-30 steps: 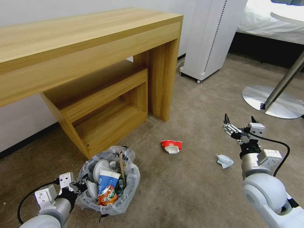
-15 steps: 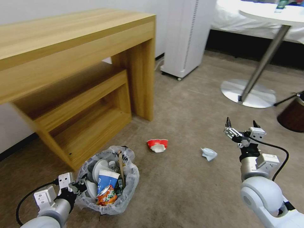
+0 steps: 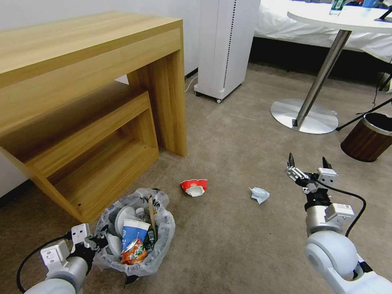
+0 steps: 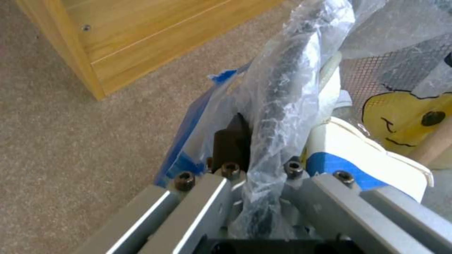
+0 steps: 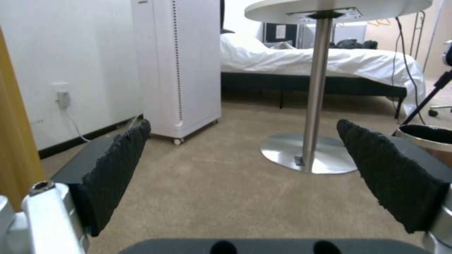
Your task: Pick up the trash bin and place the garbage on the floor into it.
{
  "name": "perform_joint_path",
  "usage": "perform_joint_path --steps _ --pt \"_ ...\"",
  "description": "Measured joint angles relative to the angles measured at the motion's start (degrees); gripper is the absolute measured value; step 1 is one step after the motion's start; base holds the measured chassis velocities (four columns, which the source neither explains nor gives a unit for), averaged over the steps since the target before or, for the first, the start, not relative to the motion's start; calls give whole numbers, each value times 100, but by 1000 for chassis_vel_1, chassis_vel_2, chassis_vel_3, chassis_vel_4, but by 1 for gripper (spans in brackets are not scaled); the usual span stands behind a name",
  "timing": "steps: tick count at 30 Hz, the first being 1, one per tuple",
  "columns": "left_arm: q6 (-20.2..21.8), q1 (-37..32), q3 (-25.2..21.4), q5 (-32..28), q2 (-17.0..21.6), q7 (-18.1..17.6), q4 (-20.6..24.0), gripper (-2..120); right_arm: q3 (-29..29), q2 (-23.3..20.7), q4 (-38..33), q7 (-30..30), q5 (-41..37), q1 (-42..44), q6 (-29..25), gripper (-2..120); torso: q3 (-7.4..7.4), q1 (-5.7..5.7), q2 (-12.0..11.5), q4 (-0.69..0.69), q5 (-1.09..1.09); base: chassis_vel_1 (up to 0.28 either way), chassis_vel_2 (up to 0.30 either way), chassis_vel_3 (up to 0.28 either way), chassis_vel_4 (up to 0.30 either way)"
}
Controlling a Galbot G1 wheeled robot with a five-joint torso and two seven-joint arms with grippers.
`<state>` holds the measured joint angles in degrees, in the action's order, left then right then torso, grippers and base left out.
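Note:
The trash bin (image 3: 136,232) is a small round bin with a crinkly clear bag over its rim, holding a paper cup, a crushed can, a stick and other litter. My left gripper (image 3: 100,241) is shut on its near-left rim; the left wrist view shows the bag-wrapped rim (image 4: 278,106) pinched in that gripper (image 4: 259,148). Two pieces of garbage lie on the beige floor (image 3: 228,249): a crushed red paper piece (image 3: 194,187) and a white-blue crumpled wad (image 3: 259,194). My right gripper (image 3: 308,167) hangs open to the right of the wad, empty in the right wrist view (image 5: 242,128).
A wooden desk (image 3: 81,61) with a low shelf stands at the left, just behind the bin. Farther back are a white tower appliance (image 3: 224,45), a round table's chrome base (image 3: 304,116) and a brown wastebasket (image 3: 367,139). Open carpet lies between the two arms.
The whole picture has slid left, so the camera has turned right; a brown wastebasket has come into sight. Both arms keep their pose, and the left gripper still holds the bin.

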<state>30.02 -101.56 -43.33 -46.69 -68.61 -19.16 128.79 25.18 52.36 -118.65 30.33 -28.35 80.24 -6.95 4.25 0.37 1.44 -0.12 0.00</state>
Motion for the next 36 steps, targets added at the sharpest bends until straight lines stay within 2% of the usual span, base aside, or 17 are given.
perform_joint_path --steps 11,24,36 --pt "-51 -19 -5 17 -49 0 -15 0 -28 -8 -7 -42 -57 43 -20 100 0 -1 0 0 0 -12 21 20 -16" --pt "-54 -15 1 23 -61 2 20 0 -94 -39 -74 -52 -122 36 17 100 2 1 0 1 3 -179 174 183 -171" --pt "-51 31 22 20 -69 4 -3 0 -203 -33 -1 -65 -106 -54 35 100 0 0 0 -1 1 -107 99 96 -95"
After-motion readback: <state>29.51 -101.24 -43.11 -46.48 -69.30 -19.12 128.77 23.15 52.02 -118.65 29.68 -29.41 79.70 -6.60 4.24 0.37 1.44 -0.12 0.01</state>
